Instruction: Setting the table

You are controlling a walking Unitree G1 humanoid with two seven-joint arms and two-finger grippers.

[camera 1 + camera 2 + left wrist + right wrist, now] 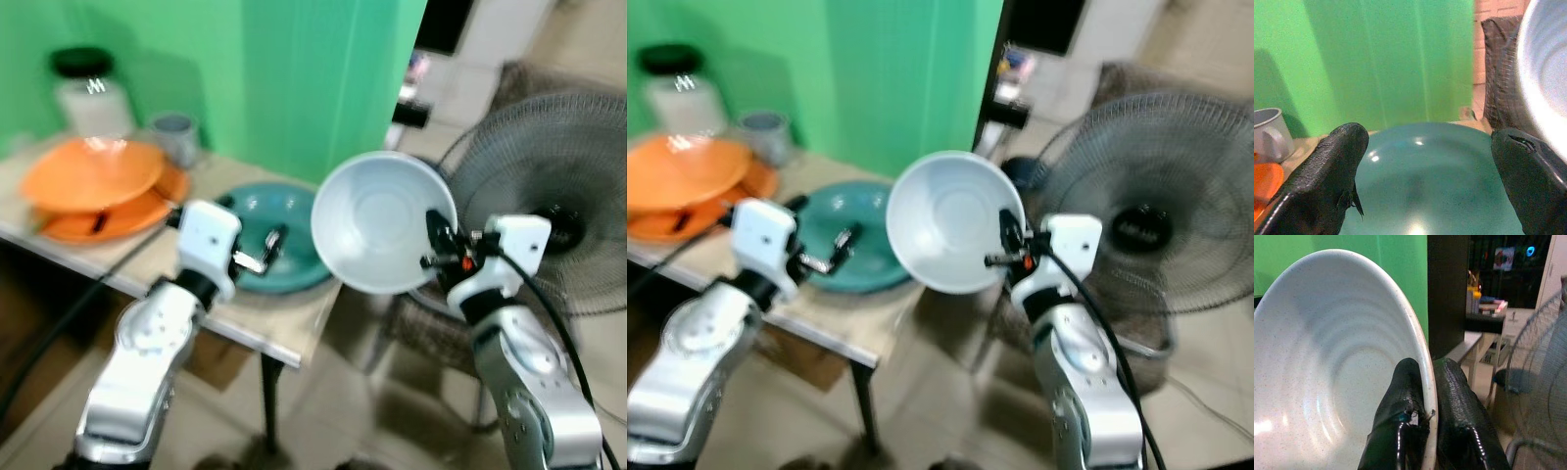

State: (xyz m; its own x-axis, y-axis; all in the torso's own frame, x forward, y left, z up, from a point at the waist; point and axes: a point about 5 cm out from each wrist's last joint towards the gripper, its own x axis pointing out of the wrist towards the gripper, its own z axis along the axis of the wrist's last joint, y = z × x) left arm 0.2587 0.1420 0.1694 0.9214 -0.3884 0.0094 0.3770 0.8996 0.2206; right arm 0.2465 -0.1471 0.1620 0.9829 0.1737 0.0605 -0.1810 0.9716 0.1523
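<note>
My right gripper (434, 235) is shut on the rim of a white bowl (382, 220), holding it tilted in the air off the table's right end; one finger lies inside the rim, the other outside (1462, 401). A teal plate (279, 235) lies on the table near that end. My left gripper (266, 250) hovers well above table height, open, with nothing between its fingers (1327, 181). Orange plates (98, 186) are stacked at the table's left, a grey mug (174, 137) behind them.
A jar with a black lid (88, 93) stands at the back left against a green wall (294, 69). A standing fan (554, 196) is right of the table, close behind my right arm. The table's front edge (245, 328) runs below my left arm.
</note>
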